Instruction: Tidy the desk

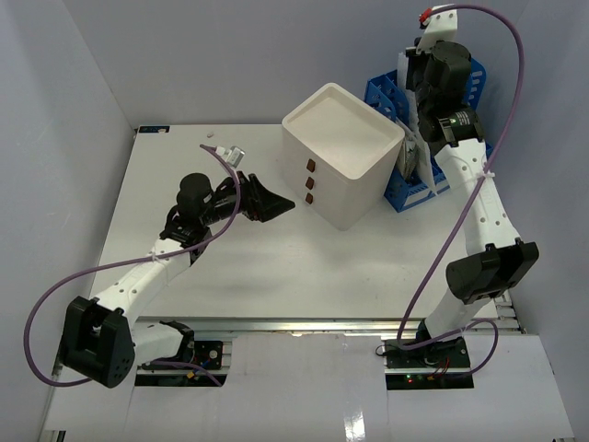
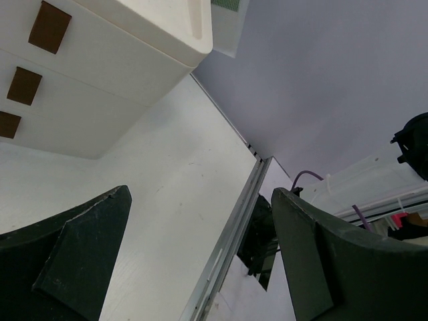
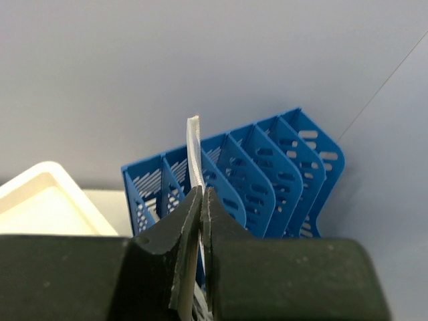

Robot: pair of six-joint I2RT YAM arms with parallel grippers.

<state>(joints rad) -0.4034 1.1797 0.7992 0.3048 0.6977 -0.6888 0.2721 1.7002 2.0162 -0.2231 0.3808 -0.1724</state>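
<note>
Desk (image 1: 304, 276) fills the view under both arms, with the white drawer box (image 1: 342, 166) at mid-back and the blue file rack (image 1: 402, 195) just beside it on the right. My right gripper (image 3: 201, 194) is pinched on a thin white sheet (image 3: 194, 144), held edge-up over the rack, I'd guess to line it up with a slot. Left gripper (image 2: 200, 194) hangs spread and empty near the box.
</note>
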